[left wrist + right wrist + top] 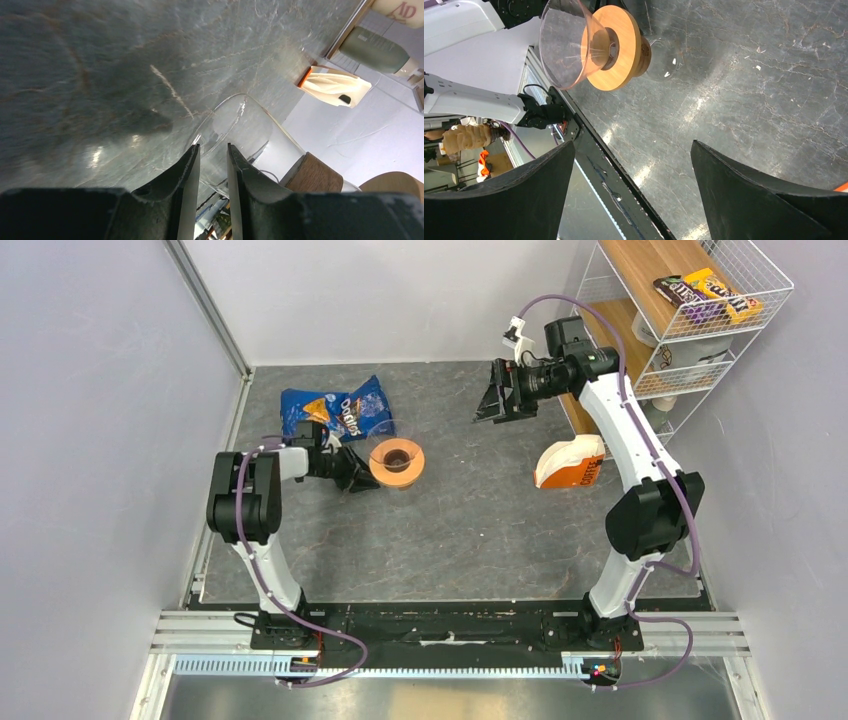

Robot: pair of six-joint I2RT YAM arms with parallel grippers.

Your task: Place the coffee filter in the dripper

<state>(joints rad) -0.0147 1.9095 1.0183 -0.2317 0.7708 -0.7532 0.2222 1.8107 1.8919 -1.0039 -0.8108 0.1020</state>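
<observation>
Your round orange-tan dripper (397, 462), with its flat disc rim and clear glass cone, stands left of the table's middle, toward the far edge. The cone looks bare, so nothing is in it yet. Your left gripper (366, 480) sits tight against the dripper's left side, its fingers (190, 170) a narrow slit apart with clear glass at their tips. You cannot tell whether they pinch it; I judge the gripper is shifting the dripper right, toward the table's middle. No loose white paper coffee filter shows anywhere. Pleated white paper peeks from the orange-and-white wedge-shaped pack (570, 462) near the right edge, which is likely your source. Your right gripper (492, 395) hangs empty, jaws wide apart, above the table's far right part, near that pack and well placed to fetch one.
</observation>
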